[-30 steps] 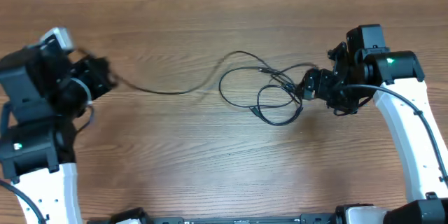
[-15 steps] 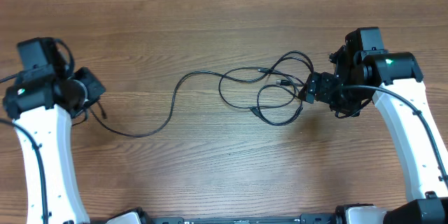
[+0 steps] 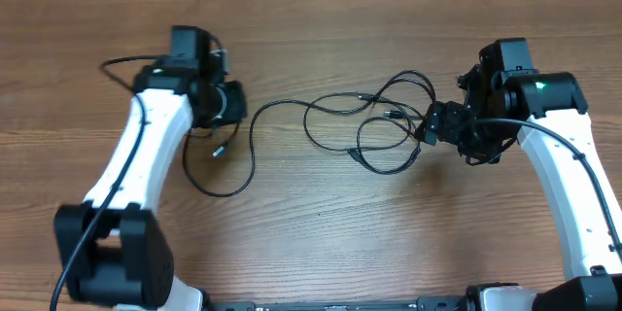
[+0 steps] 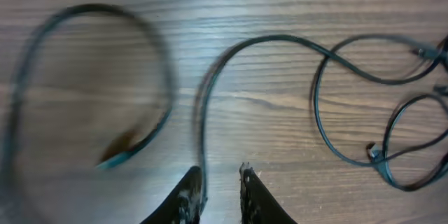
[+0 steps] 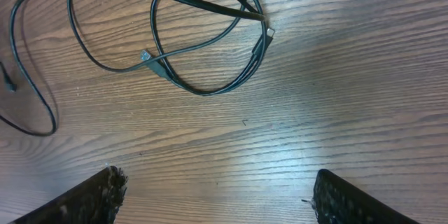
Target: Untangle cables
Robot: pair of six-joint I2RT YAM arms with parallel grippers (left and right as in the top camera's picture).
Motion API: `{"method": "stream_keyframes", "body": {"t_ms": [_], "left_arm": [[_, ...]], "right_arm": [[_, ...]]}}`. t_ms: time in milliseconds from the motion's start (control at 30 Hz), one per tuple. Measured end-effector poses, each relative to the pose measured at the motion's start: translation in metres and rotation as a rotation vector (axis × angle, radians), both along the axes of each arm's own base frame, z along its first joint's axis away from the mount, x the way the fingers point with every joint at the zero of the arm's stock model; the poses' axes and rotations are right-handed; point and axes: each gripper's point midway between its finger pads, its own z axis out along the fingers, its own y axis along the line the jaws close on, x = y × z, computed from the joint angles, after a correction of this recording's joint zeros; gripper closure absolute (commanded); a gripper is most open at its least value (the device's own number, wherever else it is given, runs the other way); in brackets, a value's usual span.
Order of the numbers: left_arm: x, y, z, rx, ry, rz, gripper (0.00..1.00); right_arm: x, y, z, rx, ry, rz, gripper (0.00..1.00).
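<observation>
The thin black cables lie in a tangle of loops at the table's middle right. One strand runs left from it to my left gripper, then sags in a loop toward the front. In the left wrist view the left gripper is open by a narrow gap, and that strand passes along the inside of its left finger. My right gripper is wide open just right of the tangle, holding nothing. In the right wrist view the loops lie ahead of the right gripper.
The wooden table carries nothing else. Two small plug ends sit within the loops. A thicker black wire arches off my left arm. Both arm bases stand at the front edge.
My left arm has swung from the far left toward the centre, bringing its strand along so it now sags in a slack loop. Its jaws have parted slightly. The right arm has barely moved.
</observation>
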Motion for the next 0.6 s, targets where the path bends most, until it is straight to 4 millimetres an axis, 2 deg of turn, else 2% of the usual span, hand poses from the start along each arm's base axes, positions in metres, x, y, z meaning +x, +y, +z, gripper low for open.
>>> {"method": "stream_keyframes", "body": {"t_ms": [133, 267, 433, 600], "left_arm": [[-0.002, -0.024, -0.033, 0.009, 0.066, -0.07, 0.72], [-0.008, -0.034, -0.056, 0.02, 0.127, -0.099, 0.68], [-0.008, -0.028, -0.069, 0.065, 0.152, -0.092, 0.67], [-0.008, -0.016, -0.072, 0.132, 0.152, -0.077, 0.66]], "right_arm": [[-0.001, 0.0, 0.0, -0.001, 0.004, 0.0, 0.16], [-0.003, 0.0, 0.0, -0.001, 0.011, 0.0, 0.16], [-0.003, 0.0, 0.0, -0.001, 0.012, -0.001, 0.16], [-0.003, 0.0, 0.0, -0.001, 0.013, 0.0, 0.16]]}}
